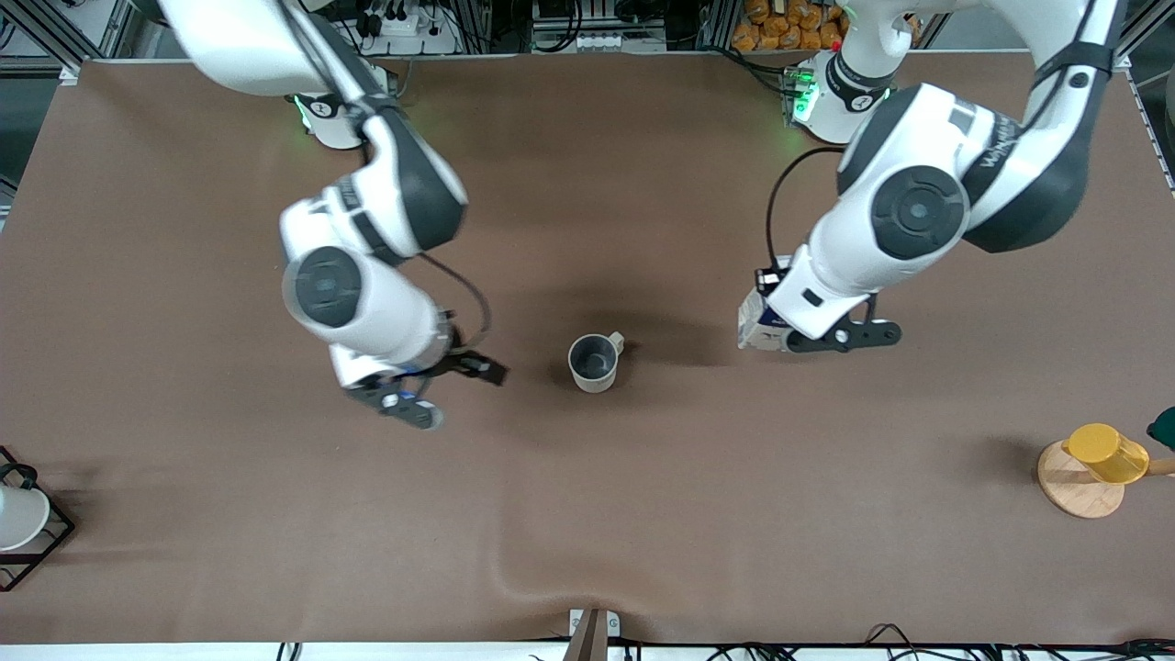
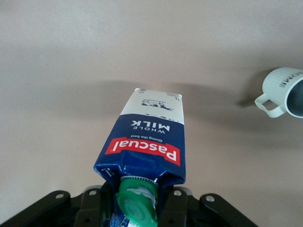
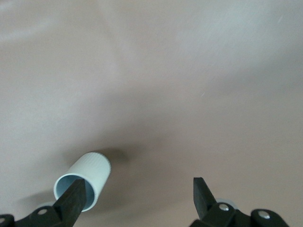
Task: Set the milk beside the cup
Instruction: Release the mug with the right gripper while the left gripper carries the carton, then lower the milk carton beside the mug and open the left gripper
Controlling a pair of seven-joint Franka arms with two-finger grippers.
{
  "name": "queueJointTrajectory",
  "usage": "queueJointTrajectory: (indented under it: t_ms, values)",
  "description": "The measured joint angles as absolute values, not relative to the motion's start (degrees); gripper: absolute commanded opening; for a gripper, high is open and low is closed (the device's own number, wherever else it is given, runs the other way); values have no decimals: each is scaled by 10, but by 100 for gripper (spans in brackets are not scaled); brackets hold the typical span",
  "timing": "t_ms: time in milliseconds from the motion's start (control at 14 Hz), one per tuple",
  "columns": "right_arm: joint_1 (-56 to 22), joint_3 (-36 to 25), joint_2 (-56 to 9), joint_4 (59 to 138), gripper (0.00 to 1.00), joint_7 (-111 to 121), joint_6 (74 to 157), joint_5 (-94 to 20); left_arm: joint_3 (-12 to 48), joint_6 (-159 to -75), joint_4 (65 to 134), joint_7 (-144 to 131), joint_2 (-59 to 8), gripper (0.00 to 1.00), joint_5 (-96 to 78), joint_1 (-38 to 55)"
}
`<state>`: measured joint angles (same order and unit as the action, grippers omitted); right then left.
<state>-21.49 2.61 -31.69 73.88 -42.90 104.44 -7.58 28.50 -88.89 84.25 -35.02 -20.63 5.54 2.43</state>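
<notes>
The cream-white cup stands upright mid-table, its handle toward the left arm's end. It also shows in the left wrist view as the cup and in the right wrist view as the cup. My left gripper is shut on the top of the milk, a blue carton with a green cap. The milk hangs tilted, well above the cloth, a gap away from the cup toward the left arm's end. My left gripper clamps the carton's gable. My right gripper is open and holds nothing, beside the cup toward the right arm's end; its fingertips stand wide apart.
A yellow cup rests on a round wooden stand toward the left arm's end. A white cup in a black wire frame sits at the right arm's end. The brown cloth has a wrinkle near the front edge.
</notes>
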Motion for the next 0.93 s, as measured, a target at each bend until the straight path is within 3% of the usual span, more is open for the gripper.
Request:
queueJointTrajectory:
  t_ms: [429,929]
  values:
    - [-90,22,-266,739,100,-178,957,-74,286,-889,823,-496,-229,30,43,110]
    - [-51,-32,-219,739,100,15,920,-43,285,-929,764,-604,-314,30,43,205]
